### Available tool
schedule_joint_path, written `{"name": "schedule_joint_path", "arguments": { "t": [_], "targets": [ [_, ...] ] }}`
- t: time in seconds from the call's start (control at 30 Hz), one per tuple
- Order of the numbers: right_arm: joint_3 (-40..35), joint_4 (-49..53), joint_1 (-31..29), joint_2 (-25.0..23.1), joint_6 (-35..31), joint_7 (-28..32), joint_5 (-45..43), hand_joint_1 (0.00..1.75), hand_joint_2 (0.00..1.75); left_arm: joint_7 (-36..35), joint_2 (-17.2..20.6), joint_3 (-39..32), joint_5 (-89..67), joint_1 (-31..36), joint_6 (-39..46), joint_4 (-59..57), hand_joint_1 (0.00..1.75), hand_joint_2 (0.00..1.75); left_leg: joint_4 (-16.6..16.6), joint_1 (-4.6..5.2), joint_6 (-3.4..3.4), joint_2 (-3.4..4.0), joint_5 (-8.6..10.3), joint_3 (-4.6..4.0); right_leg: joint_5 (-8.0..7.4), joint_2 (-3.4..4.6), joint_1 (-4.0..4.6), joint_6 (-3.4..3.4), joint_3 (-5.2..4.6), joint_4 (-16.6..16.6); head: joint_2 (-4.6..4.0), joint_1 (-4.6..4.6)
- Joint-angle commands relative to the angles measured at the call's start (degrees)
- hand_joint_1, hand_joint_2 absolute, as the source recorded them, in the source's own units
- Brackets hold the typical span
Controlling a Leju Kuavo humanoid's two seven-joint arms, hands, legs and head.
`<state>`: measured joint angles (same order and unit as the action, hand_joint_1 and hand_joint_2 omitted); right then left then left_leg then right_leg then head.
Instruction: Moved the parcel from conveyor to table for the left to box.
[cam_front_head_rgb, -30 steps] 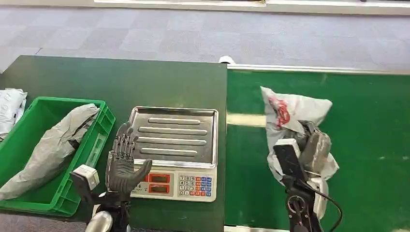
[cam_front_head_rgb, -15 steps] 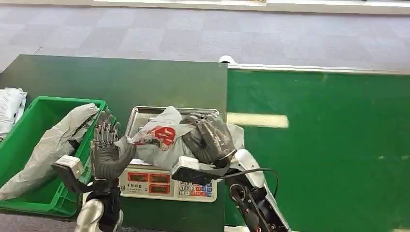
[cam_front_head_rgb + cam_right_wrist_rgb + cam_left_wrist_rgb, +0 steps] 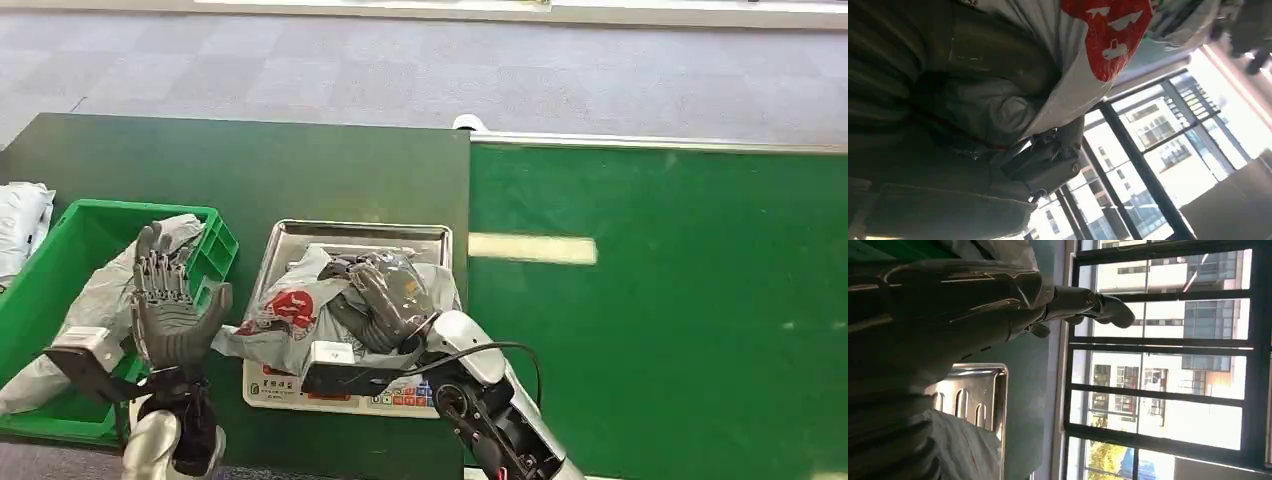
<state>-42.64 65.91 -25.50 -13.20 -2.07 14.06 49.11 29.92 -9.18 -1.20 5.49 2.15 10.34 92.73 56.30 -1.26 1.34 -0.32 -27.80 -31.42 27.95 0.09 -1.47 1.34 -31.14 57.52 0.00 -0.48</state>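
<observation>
A grey plastic parcel (image 3: pixel 290 318) with a red logo hangs over the steel pan of the scale (image 3: pixel 400 237), held by my right hand (image 3: pixel 385 300), whose fingers wrap around its bulk. The right wrist view shows the same parcel (image 3: pixel 1108 35) pressed against that hand (image 3: pixel 1043 160). My left hand (image 3: pixel 170 310) stands upright with its fingers spread, between the green box (image 3: pixel 60 250) and the parcel, holding nothing. In the left wrist view the left hand (image 3: pixel 998 300) stretches out beside the scale pan (image 3: pixel 978 395).
The green box contains a long grey bag (image 3: pixel 110 300). A white bag (image 3: pixel 20 225) lies at the table's far left. The green conveyor belt (image 3: pixel 680 300) runs on the right. The scale's keypad (image 3: pixel 400 400) faces the table's near edge.
My right hand carried the parcel from the conveyor leftward over the scale, then lower and further left. My left hand shifted left toward the green box, still spread.
</observation>
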Motion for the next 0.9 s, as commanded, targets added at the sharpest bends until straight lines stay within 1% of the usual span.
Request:
{"name": "schedule_joint_path", "arguments": {
  "t": [0.03, 0.1, 0.2, 0.23, 0.27, 0.37, 0.5, 0.53, 0.57, 0.87, 0.9],
  "targets": [
    [3.31, -13.42, -5.38, -0.63, -4.39, -6.17, 0.88, 1.75, 1.75, -0.84, -1.96, -7.68, -1.37, -4.01, -0.1, 5.76, 0.0, 1.75, -0.06, -0.02, -0.1, 0.26, 0.04, 0.01, -0.11, 0.2, 0.06, -0.16, -0.08, -0.05, 0.0, 0.0],
    [5.7, -14.93, -5.75, -0.31, -5.05, -7.53, 0.47, 1.75, 1.75, -1.2, -2.55, -7.9, -1.78, -4.32, -0.51, 6.29, 0.0, 1.75, -0.04, 0.0, -0.09, 0.13, 0.02, 0.04, -0.05, 0.1, 0.03, -0.09, -0.02, -0.04, 0.0, 0.0],
    [8.29, -17.4, -6.51, -0.62, -5.55, -7.06, 0.87, 1.75, 1.75, -1.53, -3.06, -8.35, -2.39, -4.08, -0.99, 6.16, 0.0, 1.75, -0.1, -0.01, -0.21, 0.15, 0.13, -0.05, -0.2, 0.07, 0.06, -0.17, -0.08, -0.17, 0.0, 0.0],
    [9.59, -18.4, -6.86, -0.69, -5.66, -7.94, 0.68, 1.75, 1.75, -1.63, -3.07, -8.49, -2.47, -3.93, -1.09, 6.05, 0.0, 1.75, -0.02, 0.01, -0.12, 0.09, 0.06, -0.03, -0.09, 0.04, 0.02, -0.09, -0.04, -0.05, 0.0, 0.02],
    [10.45, -19.23, -7.21, -0.68, -5.68, -8.39, 0.56, 1.75, 1.75, -1.74, -3.08, -8.6, -2.53, -3.82, -1.2, 5.98, 0.0, 1.75, -0.09, -0.01, -0.22, 0.15, 0.15, -0.08, -0.22, 0.06, 0.06, -0.18, -0.1, -0.15, 0.0, 0.02],
    [13.45, -21.74, -8.28, -0.84, -7.48, -10.51, 1.61, 1.75, 1.75, -2.16, -3.2, -8.89, -2.78, -3.87, -1.47, 6.26, 0.0, 1.75, -0.08, 0.01, -0.11, 0.0, 0.12, -0.04, -0.12, -0.05, 0.03, -0.14, -0.05, -0.07, 0.0, 0.02],
    [16.28, -20.85, -7.85, -0.74, -9.82, -11.97, 2.74, 1.75, 1.75, -2.41, -3.12, -8.84, -2.96, -3.8, -1.34, 6.06, 0.0, 1.75, -0.01, 0.0, -0.07, 0.02, 0.04, -0.01, -0.06, -0.01, 0.02, -0.1, -0.03, -0.02, 0.0, 0.0],
    [17.04, -19.82, -7.35, -0.67, -10.97, -12.73, 3.27, 0.14, 1.75, -2.48, -3.09, -8.76, -2.99, -3.87, -1.3, 6.06, 0.0, 1.75, 0.0, 0.02, -0.06, 0.0, 0.03, 0.01, -0.04, -0.03, 0.0, -0.08, -0.02, -0.01, 0.0, 0.0],
    [17.53, -18.9, -6.93, -0.6, -11.42, -13.49, 3.93, 0.0, 1.75, -2.55, -3.12, -8.63, -3.04, -3.95, -1.24, 6.12, 0.0, 1.75, -0.02, 0.01, -0.1, 0.02, 0.07, -0.03, -0.08, -0.02, 0.02, -0.13, -0.05, -0.04, 0.0, 0.0],
    [17.53, -18.9, -6.93, -0.6, -11.42, -13.49, 3.93, 0.0, 1.75, -2.55, -3.12, -8.63, -3.04, -3.95, -1.24, 6.12, 0.0, 1.75, -0.04, 0.01, -0.11, 0.04, 0.09, -0.04, -0.11, 0.0, 0.02, -0.15, -0.08, -0.04, 0.0, 0.0],
    [18.21, -17.35, -6.08, -0.63, -12.09, -14.31, 4.16, 0.0, 1.75, -2.69, -3.07, -8.32, -3.14, -3.97, -1.31, 6.03, 0.0, 1.75, -0.01, 0.01, -0.06, 0.02, 0.04, 0.01, -0.05, 0.0, 0.01, -0.1, -0.02, -0.01, 0.0, 0.0]
  ]
}}
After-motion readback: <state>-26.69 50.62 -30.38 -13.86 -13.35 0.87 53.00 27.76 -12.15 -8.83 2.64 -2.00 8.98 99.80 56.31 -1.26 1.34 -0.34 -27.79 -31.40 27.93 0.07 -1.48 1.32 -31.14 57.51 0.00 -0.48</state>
